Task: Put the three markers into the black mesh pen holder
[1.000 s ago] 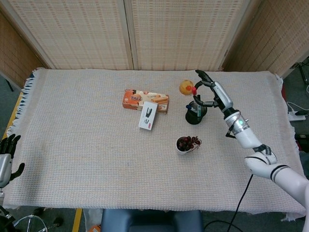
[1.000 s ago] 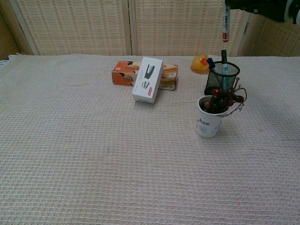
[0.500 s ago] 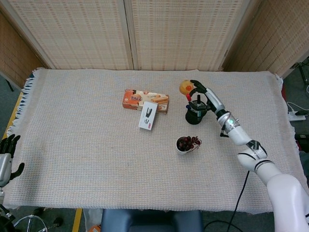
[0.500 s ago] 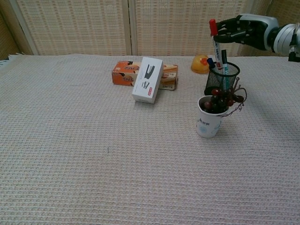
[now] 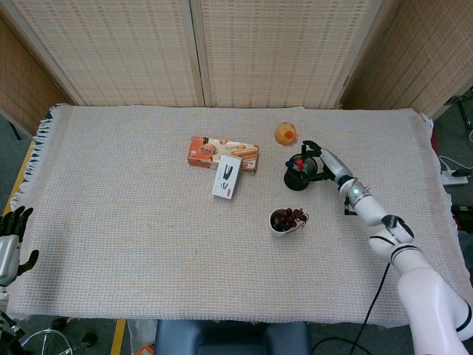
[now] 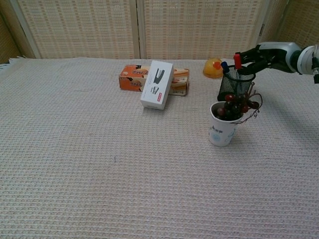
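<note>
woven reed panels line the back of the room, behind a table [image 5: 133,244] covered by a pale waffle-weave cloth fringed at its left edge; right hand [image 5: 316,160] [image 6: 264,54] reaches in from the right on a white arm, low over the cloth, its dark fingers [image 6: 249,60] at the rim of the black mesh pen holder [image 5: 298,174] [image 6: 236,83]; the fingers sit by the red-capped marker [image 5: 298,162] [image 6: 238,60], which stands upright in the holder with only its cap above the rim; whether they grip it or have let go cannot be told; blue-capped marker [image 6: 225,66] leans in the same holder, cap at the left of the rim; a third marker [image 6: 239,79] with a teal band shows through the mesh inside; left hand [image 5: 10,238] hangs at the far left edge of the head view, above the table's left edge, fingers apart and holding nothing; white cup [image 5: 281,222] [image 6: 221,128] of dark red berries on twigs stands just in front of the holder; yellow rounded toy [image 5: 285,134] [image 6: 213,68] sits behind the holder, near it; orange snack box [image 5: 221,153] [image 6: 133,78] lies flat near the table's middle; white stapler box [image 5: 227,176] [image 6: 157,84] leans on the snack box's front, touching it.
</note>
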Action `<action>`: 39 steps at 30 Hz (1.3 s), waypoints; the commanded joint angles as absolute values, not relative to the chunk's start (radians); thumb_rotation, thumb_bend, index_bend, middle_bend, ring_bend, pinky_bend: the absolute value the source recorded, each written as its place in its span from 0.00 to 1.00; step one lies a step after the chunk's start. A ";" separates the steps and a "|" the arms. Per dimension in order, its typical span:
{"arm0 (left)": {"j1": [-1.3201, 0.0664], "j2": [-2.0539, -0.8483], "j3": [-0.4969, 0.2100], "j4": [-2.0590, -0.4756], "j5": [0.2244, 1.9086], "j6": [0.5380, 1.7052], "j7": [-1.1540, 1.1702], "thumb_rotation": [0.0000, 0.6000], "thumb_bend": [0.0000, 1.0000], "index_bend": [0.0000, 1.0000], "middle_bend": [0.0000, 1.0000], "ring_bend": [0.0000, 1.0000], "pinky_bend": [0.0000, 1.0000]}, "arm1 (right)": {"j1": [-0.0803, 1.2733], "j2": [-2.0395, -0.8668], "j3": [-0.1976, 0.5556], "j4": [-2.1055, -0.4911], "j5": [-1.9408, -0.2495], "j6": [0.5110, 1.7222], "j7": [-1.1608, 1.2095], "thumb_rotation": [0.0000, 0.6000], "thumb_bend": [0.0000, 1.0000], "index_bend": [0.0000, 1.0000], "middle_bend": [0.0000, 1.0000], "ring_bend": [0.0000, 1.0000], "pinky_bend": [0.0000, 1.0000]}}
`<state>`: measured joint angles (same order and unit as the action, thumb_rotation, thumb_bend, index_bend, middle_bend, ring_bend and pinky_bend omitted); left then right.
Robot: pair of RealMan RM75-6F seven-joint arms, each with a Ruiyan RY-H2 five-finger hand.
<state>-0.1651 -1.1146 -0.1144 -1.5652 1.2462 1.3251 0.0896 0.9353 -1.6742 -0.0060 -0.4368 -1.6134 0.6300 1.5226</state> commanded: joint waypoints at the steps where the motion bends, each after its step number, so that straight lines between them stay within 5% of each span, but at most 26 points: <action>1: -0.165 -1.114 -0.115 -1.565 1.245 1.325 0.089 1.00 0.32 0.00 0.00 0.00 0.03 | 0.941 -1.661 -0.015 -0.449 -1.617 0.632 1.517 1.00 0.33 0.39 0.04 0.01 0.00; 9: -0.165 -1.114 -0.114 -1.564 1.249 1.324 0.085 1.00 0.32 0.00 0.00 0.00 0.03 | 0.920 -1.569 0.010 -0.557 -1.602 0.787 1.450 1.00 0.33 0.17 0.01 0.00 0.00; 14: -0.164 -1.114 -0.112 -1.564 1.260 1.330 0.080 1.00 0.32 0.00 0.00 0.00 0.04 | 0.856 -1.406 0.055 -0.812 -1.597 1.022 1.260 1.00 0.32 0.11 0.00 0.00 0.00; 19: -0.165 -1.114 -0.110 -1.566 1.265 1.331 0.080 1.00 0.32 0.00 0.00 0.00 0.04 | 0.625 -1.201 0.104 -1.382 -1.562 1.416 0.458 1.00 0.30 0.10 0.00 0.00 0.00; 23: -0.168 -1.117 -0.104 -1.570 1.276 1.328 0.088 1.00 0.32 0.00 0.00 0.00 0.04 | 0.446 -1.182 0.041 -1.724 -1.560 1.606 -0.195 1.00 0.30 0.15 0.00 0.00 0.00; 30: -0.170 -1.117 -0.095 -1.593 1.307 1.342 0.104 1.00 0.32 0.00 0.00 0.00 0.04 | 0.302 -1.230 -0.092 -1.803 -1.407 1.521 -0.541 1.00 0.30 0.17 0.00 0.00 0.00; 39: -0.164 -1.108 -0.096 -1.603 1.312 1.355 0.095 1.00 0.32 0.00 0.00 0.00 0.04 | 0.249 -1.262 0.006 -1.551 -1.193 1.420 -0.311 1.00 0.30 0.17 0.00 0.00 0.00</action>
